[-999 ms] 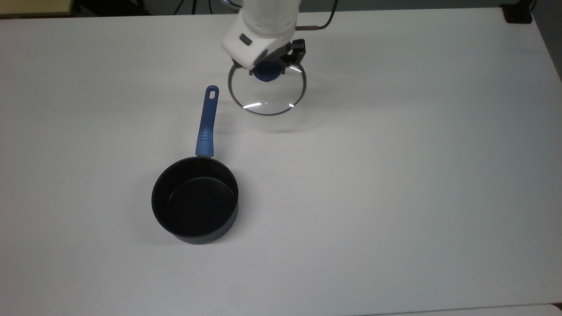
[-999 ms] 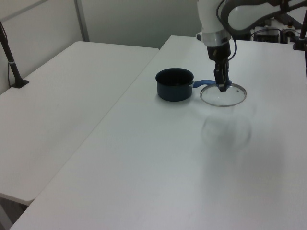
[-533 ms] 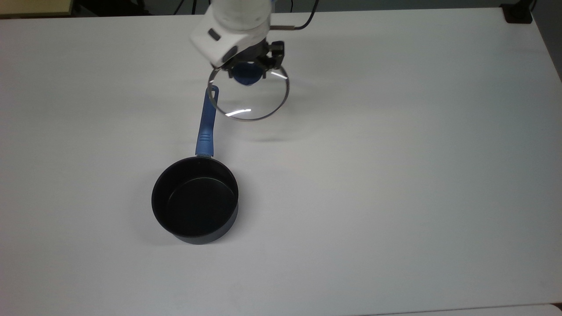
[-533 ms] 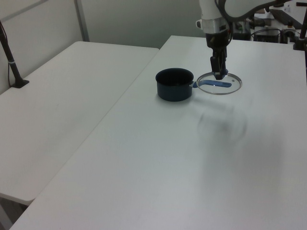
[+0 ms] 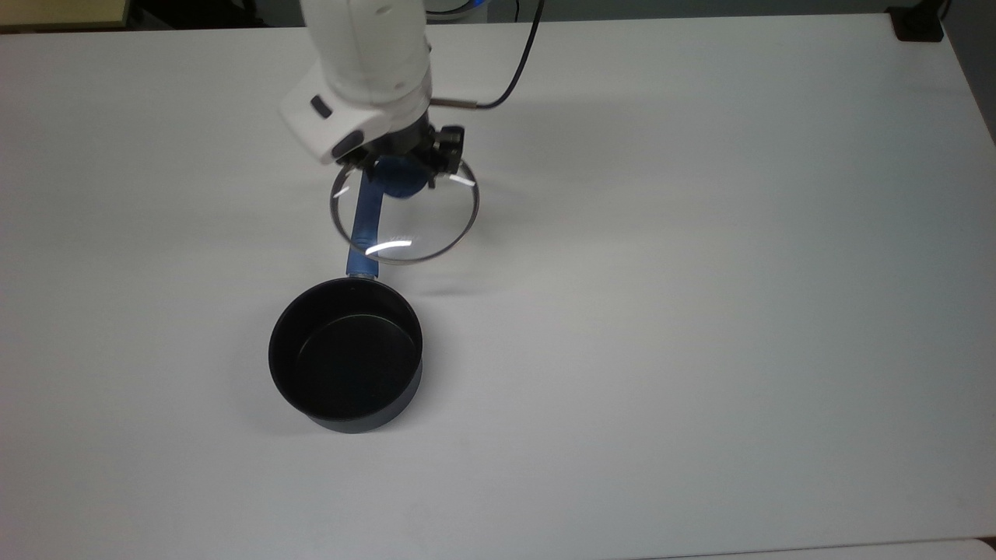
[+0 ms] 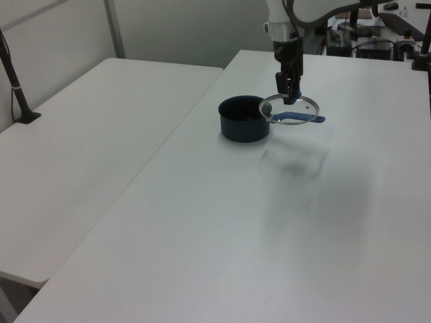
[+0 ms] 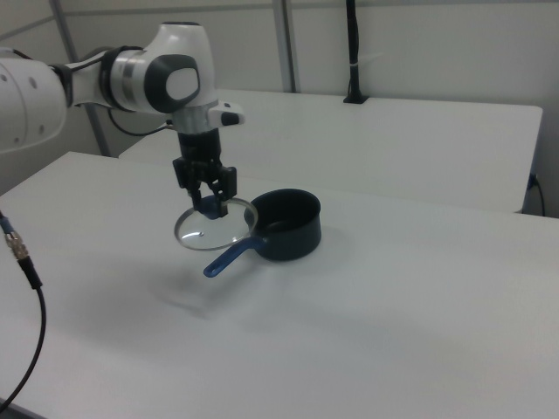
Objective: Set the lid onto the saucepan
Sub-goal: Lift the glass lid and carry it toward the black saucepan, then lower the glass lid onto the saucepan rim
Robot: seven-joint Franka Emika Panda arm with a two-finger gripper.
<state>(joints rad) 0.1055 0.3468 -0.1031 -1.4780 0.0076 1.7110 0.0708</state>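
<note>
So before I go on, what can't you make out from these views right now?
- Lid lettering: too small to read in the top view.
- Knob: upper part covered by the gripper and wrist in the top view.
- Pan handle: its tip sits under the lid and gripper in the top view.
- Pan floor: hidden by its near wall in the left view.

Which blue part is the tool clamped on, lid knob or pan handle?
The lid's knob. The tool is shut on it and holds the lid in the air; the saucepan handle lies untouched on the table below.
</note>
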